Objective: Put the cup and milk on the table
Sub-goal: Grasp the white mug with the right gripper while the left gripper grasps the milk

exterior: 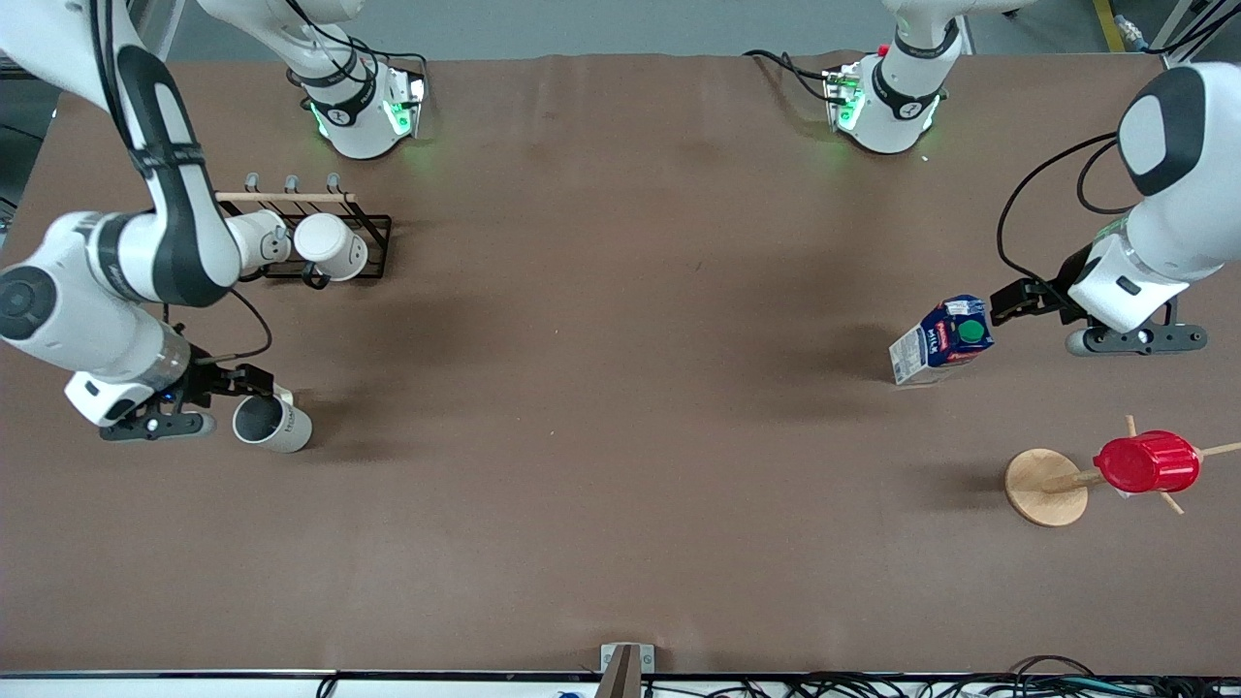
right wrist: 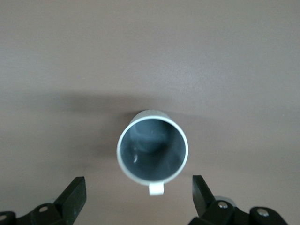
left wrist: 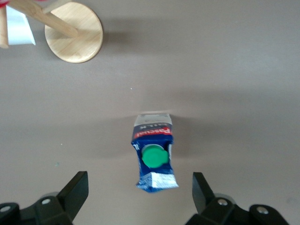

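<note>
The cup (exterior: 271, 424), off-white with a dark grey inside, stands upright on the brown table (exterior: 620, 436) toward the right arm's end. My right gripper (exterior: 250, 380) is open and empty just above it, beside its handle. In the right wrist view the cup (right wrist: 152, 147) sits between and ahead of the open fingers (right wrist: 75, 194) of the right gripper (right wrist: 138, 180), untouched. The milk (exterior: 945, 339), blue and white with a green cap, stands on the table toward the left arm's end. My left gripper (exterior: 1004, 302) is open and empty well above its top. In the left wrist view the milk (left wrist: 153, 154) lies apart from the left gripper (left wrist: 139, 178).
A black wire rack with two white mugs (exterior: 320, 244) stands farther from the front camera than the cup. A wooden stand (exterior: 1043, 487) carrying a red ribbed cup (exterior: 1147, 462) stands nearer the camera than the milk; its round base also shows in the left wrist view (left wrist: 75, 33).
</note>
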{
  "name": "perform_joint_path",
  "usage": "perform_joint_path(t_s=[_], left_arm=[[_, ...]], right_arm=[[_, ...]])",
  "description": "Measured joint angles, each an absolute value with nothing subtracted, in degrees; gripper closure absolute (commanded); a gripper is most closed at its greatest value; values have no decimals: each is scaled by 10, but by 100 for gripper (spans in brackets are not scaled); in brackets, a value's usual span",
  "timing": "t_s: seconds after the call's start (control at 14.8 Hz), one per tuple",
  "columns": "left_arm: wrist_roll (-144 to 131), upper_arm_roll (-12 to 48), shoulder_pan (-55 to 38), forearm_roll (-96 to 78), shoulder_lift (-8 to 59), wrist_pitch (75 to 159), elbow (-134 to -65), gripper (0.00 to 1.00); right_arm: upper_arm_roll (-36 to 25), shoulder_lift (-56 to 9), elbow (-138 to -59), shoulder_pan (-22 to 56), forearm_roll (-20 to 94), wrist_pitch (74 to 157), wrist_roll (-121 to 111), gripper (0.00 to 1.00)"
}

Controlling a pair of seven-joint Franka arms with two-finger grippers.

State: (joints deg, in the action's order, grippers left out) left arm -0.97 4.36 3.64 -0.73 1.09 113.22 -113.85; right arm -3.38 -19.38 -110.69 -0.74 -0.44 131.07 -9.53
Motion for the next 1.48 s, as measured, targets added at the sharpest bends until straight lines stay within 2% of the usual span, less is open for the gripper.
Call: perform_joint_path(t_s=[0.2, 0.61, 0.67, 0.74, 0.94, 1.01, 1.08, 1.35, 1.48], left_arm=[[-9, 45, 37, -7, 11, 1184, -1187, 2], [-9, 47, 33, -7, 21, 1254, -1237, 2], [-9, 48, 33, -7, 23, 1275, -1252, 2], [-9, 48, 33, -7, 24, 1295, -1268, 2], [-9, 48, 33, -7, 28, 1326, -1294, 3], [-9, 48, 33, -7, 30, 1327, -1296, 3], [-9, 48, 33, -7, 31, 1328, -1296, 3], [-9, 48, 32, -7, 34, 1329, -1296, 5], [-9, 48, 32, -7, 35, 1329, -1299, 9]], right_arm=[[-37, -229, -1109, -14, -15, 1357, -117, 0], [-38, -256, -1118, -24, -15, 1408, -133, 1], [-38, -261, -1124, -24, -15, 1422, -133, 7], [-38, -266, -1130, -24, -15, 1433, -133, 21], [-38, -275, -1134, -25, -16, 1444, -133, 77], [-38, -276, -1134, -25, -16, 1444, -133, 90], [-37, -274, -1134, -25, -15, 1444, -133, 98], [-39, -274, -1133, -33, -10, 1444, -128, 100], [-40, -274, -1129, -40, 18, 1442, -117, 100]])
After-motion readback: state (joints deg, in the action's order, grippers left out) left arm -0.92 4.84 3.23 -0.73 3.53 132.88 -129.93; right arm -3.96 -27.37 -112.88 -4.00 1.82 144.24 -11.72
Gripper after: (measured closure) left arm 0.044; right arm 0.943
